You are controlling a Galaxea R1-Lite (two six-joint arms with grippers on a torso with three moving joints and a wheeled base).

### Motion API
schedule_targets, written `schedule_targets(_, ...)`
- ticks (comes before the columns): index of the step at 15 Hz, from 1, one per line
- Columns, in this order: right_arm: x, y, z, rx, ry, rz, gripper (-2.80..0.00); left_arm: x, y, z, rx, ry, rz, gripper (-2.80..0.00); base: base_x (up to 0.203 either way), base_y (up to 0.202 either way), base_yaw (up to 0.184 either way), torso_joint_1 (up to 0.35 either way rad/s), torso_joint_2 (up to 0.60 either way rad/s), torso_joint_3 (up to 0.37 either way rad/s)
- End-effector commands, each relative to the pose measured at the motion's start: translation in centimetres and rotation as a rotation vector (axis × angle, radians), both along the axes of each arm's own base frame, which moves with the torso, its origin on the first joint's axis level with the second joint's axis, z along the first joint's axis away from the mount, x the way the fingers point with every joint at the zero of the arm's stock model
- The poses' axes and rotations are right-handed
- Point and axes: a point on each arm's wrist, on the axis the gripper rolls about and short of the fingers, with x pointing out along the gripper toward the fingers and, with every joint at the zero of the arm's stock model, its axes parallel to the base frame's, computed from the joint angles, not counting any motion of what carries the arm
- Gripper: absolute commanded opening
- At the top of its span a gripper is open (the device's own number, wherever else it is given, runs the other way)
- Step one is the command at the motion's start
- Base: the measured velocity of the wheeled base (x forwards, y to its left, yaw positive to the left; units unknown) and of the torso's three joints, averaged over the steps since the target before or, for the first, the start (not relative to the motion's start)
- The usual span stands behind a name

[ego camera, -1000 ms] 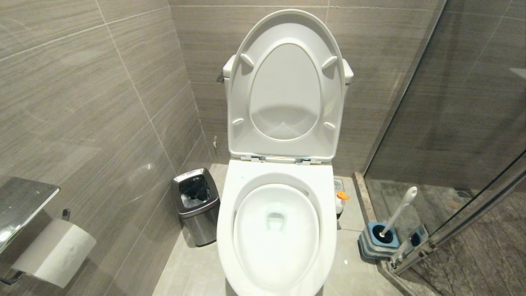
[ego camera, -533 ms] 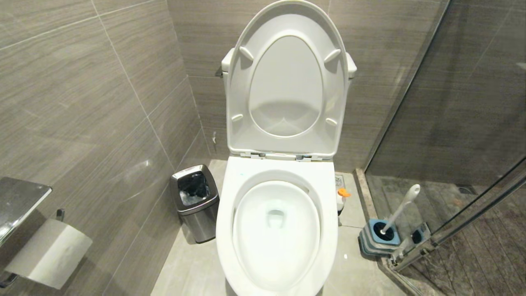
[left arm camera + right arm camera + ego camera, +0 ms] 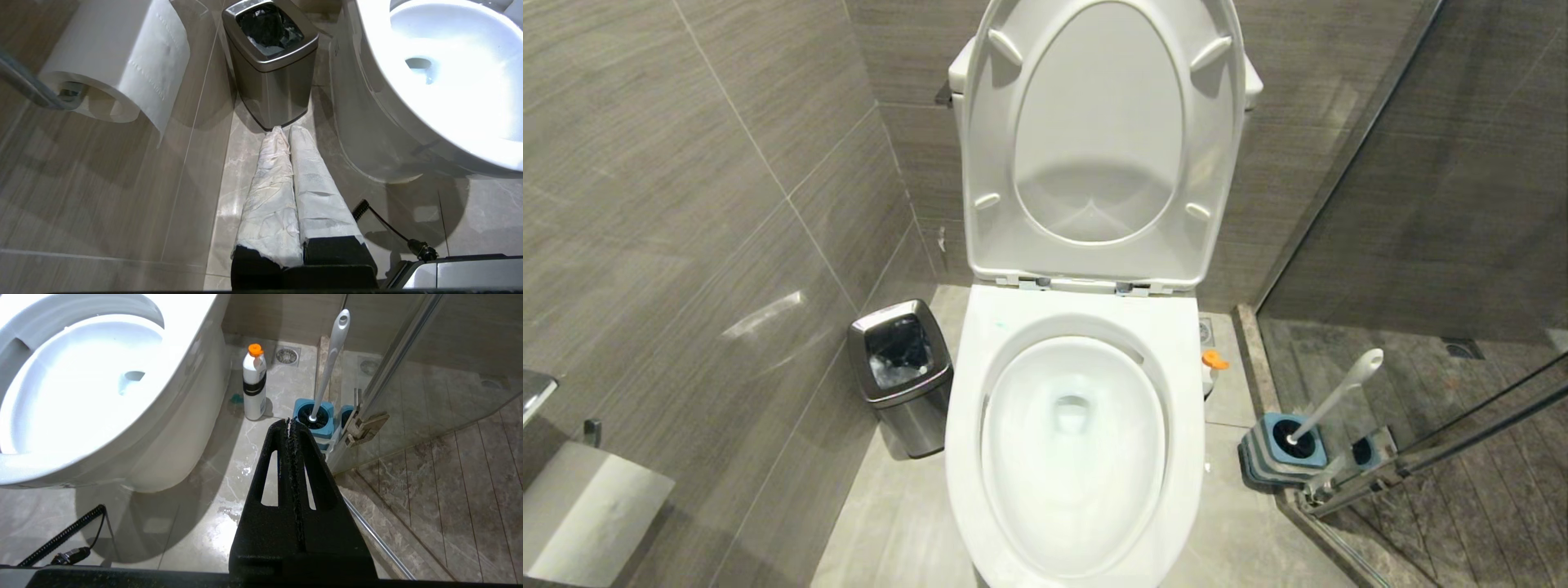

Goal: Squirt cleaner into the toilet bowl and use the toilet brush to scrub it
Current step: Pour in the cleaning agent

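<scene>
The white toilet bowl [image 3: 1086, 314] fills the middle of the head view, its seat and lid [image 3: 1098, 139] raised against the tank. The water [image 3: 1072, 412] has a faint turquoise tint. On the floor to its right, the toilet brush [image 3: 1339, 396] leans in a blue-and-grey holder [image 3: 1278, 449]. A white bottle with an orange cap [image 3: 254, 384] stands between bowl and brush. Neither gripper shows in the head view. My left gripper [image 3: 284, 130], wrapped in white, hangs shut and empty over the floor. My black right gripper [image 3: 289, 420] is shut and empty, short of the brush [image 3: 333, 351].
A square steel bin [image 3: 900, 367] stands left of the bowl by the tiled wall. A toilet roll [image 3: 588, 514] hangs low on that wall. The glass shower door [image 3: 1421, 457] and its hinge [image 3: 365, 424] close in right beside the brush holder [image 3: 314, 416].
The whole head view has shifted: the toilet looks nearer and the lid's top has left the frame. Nothing in the room itself has moved.
</scene>
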Motion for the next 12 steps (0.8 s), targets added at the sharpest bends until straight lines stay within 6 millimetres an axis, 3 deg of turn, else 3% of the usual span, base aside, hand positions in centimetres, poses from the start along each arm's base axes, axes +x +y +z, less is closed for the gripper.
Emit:
schedule_targets(1,0.03,0.00,0.00,0.000,0.004,0.001,-2.80,-0.01,0.00,0.00,0.000,0.000,0.000,-2.80,0.000,0.000,0.000,0.007,0.00,-0.085)
schedule_targets(12,0.05,0.00,0.01,0.000,0.007,0.001,-2.80,-0.01,0.01,0.00,-0.001,0.000,0.005,-2.80,0.000,0.000,0.000,0.003,0.00,-0.157)
